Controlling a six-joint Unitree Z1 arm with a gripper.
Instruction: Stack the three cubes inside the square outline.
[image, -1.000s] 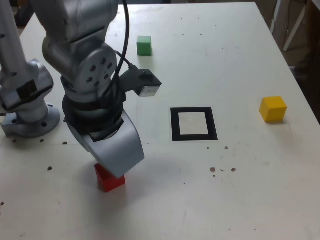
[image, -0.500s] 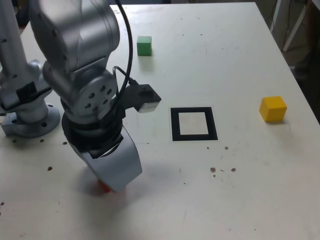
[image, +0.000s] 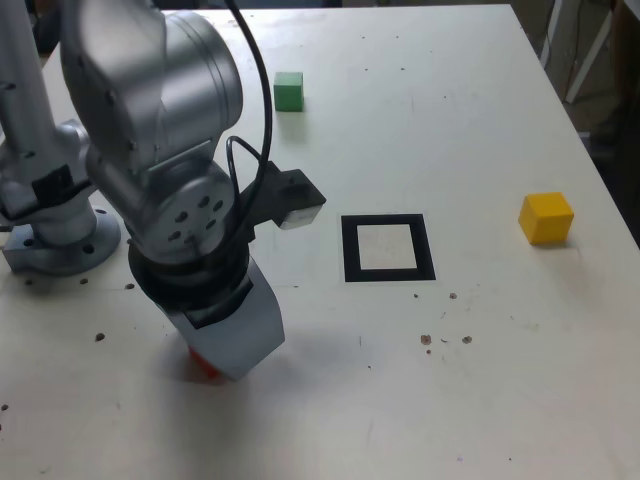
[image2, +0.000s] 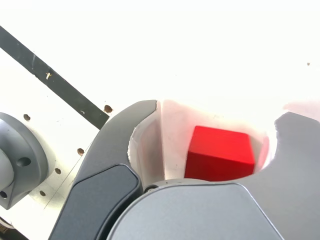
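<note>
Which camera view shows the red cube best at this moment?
The wrist view: the red cube sits large and sharp between the two halves of the pincer. In the exterior view only a small red corner shows below the pincer's grey body.

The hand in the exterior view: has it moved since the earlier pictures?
Yes. The hand has sunk over the red cube, hiding most of it; judged against the square outline, it hardly shifted sideways in the exterior view.

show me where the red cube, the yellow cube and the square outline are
red cube (image2: 219, 152), wrist view, on its top face between the jaws
yellow cube (image: 546, 217), exterior view, middle of the block
square outline (image: 349, 250), exterior view, on the black tape of its side nearest the arm
</note>
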